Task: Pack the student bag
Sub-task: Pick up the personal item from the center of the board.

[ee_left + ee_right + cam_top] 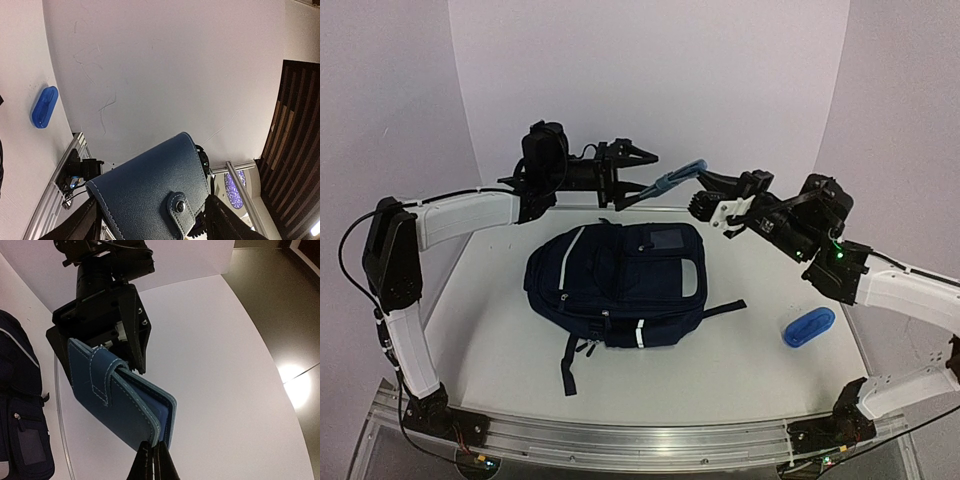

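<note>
The student bag [620, 285], a navy backpack with thin white stripes, lies flat in the middle of the table; its edge also shows in the right wrist view [20, 415]. A blue leather wallet [678, 178] with a snap tab hangs in the air behind the bag, between both grippers. My left gripper [640, 185] is wide open at its tab end [150, 190]. My right gripper [705, 185] is pinched shut on the wallet's opposite edge [115, 400], with the fingertips [145, 460] almost together.
A small blue pouch [808, 327] lies on the table to the right of the bag, under my right arm; it also shows in the left wrist view [44, 106]. A white curved backdrop [650, 90] rises behind. The bag's dark straps [568, 370] trail toward the front.
</note>
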Tool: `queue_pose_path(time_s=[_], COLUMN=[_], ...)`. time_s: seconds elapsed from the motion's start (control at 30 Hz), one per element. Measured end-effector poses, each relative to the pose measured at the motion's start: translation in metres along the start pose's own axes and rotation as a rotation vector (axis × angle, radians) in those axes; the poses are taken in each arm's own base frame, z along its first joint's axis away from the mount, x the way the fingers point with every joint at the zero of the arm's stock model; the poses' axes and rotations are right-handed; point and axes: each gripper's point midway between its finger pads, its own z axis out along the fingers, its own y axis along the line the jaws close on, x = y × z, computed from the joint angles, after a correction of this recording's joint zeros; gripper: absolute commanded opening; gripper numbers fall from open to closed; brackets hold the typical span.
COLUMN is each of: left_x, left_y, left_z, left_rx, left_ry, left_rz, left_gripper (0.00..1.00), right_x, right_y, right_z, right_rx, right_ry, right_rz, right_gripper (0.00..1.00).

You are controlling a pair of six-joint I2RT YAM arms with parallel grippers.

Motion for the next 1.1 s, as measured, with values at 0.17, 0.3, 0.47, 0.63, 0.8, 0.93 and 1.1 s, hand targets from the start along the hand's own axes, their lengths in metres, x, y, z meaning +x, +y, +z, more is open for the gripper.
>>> queue_pose_path(time_s=[0.17, 0.3, 0.47, 0.63, 0.8, 0.93, 1.1], left_x=[-0.001, -0.002, -0.001, 0.0, 0.002, 0.002, -0.002], left_y=[0.005, 0.014, 0.017, 0.017, 0.018, 0.014, 0.01], left_z=[0.0, 0.002, 0.002, 0.001, 0.001, 0.001, -0.003], left_rx=[0.008, -0.001, -0.004, 0.002, 0.003, 0.014, 0.03], left_ry=[0.008, 0.018, 0.032, 0.036, 0.047, 0.049, 0.032], left_rz=[-0.023, -0.053, -0.083, -0.084, -0.087, -0.083, -0.07], left_gripper=[0.66, 0.73, 0.88, 0.89, 0.65, 0.4, 0.23], right_x=[0.001, 0.004, 0.006, 0.004, 0.004, 0.004, 0.005], right_y=[-0.002, 0.0, 0.003, -0.002, -0.002, 0.0, 0.011], right_z=[0.007, 0.012, 0.015, 0.015, 0.015, 0.015, 0.013], right_rx=[0.042, 0.054, 0.058, 0.077, 0.081, 0.075, 0.058], right_ry=[0.014, 0.028, 0.037, 0.033, 0.033, 0.031, 0.025], right_rz=[0.004, 0.006, 0.006, 0.006, 0.004, 0.003, 0.002], right_gripper=[0.0, 0.0, 0.0, 0.0, 0.0, 0.0, 0.0])
